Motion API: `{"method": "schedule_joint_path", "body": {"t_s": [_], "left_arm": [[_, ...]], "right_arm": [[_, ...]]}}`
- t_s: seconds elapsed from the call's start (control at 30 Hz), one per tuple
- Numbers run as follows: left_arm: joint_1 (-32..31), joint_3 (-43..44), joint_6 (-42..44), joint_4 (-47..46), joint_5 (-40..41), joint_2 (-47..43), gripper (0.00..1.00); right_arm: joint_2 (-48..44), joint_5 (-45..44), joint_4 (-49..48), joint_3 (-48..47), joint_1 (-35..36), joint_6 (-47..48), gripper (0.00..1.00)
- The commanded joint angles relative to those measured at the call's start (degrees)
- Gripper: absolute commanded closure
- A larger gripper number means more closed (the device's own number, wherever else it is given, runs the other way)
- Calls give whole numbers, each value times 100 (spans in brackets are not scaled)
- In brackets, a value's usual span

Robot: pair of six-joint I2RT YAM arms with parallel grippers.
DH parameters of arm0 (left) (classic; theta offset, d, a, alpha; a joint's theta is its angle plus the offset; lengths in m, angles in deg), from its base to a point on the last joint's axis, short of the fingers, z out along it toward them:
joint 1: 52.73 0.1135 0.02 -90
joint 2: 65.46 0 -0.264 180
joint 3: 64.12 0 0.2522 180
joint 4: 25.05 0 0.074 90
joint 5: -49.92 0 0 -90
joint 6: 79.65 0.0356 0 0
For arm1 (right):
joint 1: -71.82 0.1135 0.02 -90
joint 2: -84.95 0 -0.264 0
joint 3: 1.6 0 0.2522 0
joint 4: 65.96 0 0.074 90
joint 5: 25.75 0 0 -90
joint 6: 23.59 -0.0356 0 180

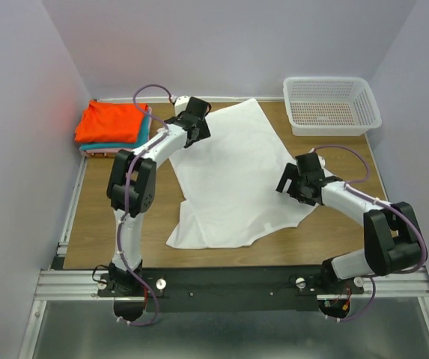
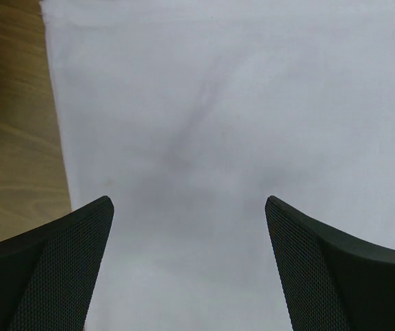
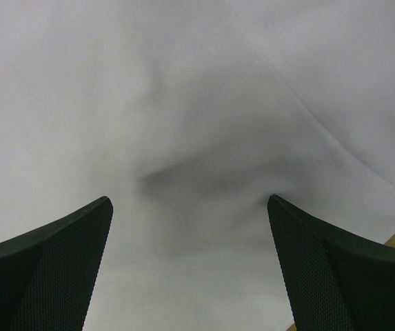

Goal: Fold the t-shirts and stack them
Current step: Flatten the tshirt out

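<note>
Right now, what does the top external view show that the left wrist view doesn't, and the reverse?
Only the top external view: the folded orange-red t-shirt at the far left, the white mesh basket at the far right, and the right claw over the white t-shirt on its right side. Only the left wrist view: a faint crease in the cloth ahead of the fingers. Both: the white t-shirt lying on the wooden table, and the left claw open above it, holding nothing.

White arms, black joints, purple cables
</note>
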State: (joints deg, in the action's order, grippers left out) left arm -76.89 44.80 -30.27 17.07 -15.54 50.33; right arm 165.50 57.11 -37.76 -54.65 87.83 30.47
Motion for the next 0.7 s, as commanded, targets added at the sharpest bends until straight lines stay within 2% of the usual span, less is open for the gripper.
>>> {"method": "schedule_joint_path", "body": {"t_s": [0.0, 0.2, 0.4, 0.53, 0.67], "left_arm": [[78, 617, 423, 354, 96, 918, 2], [157, 382, 345, 293, 16, 1104, 2], [157, -672, 2, 337, -80, 683, 2], [114, -2095, -358, 284, -335, 147, 2], [-176, -3440, -894, 153, -379, -747, 2]], "right_arm": [[416, -490, -2, -333, -115, 131, 0], [944, -570, -2, -808, -142, 360, 0], [1515, -385, -11, -1239, -142, 702, 0], [1884, -34, -2, -1686, -151, 931, 0], [2245, 273, -11, -2099, -151, 1159, 0]]}}
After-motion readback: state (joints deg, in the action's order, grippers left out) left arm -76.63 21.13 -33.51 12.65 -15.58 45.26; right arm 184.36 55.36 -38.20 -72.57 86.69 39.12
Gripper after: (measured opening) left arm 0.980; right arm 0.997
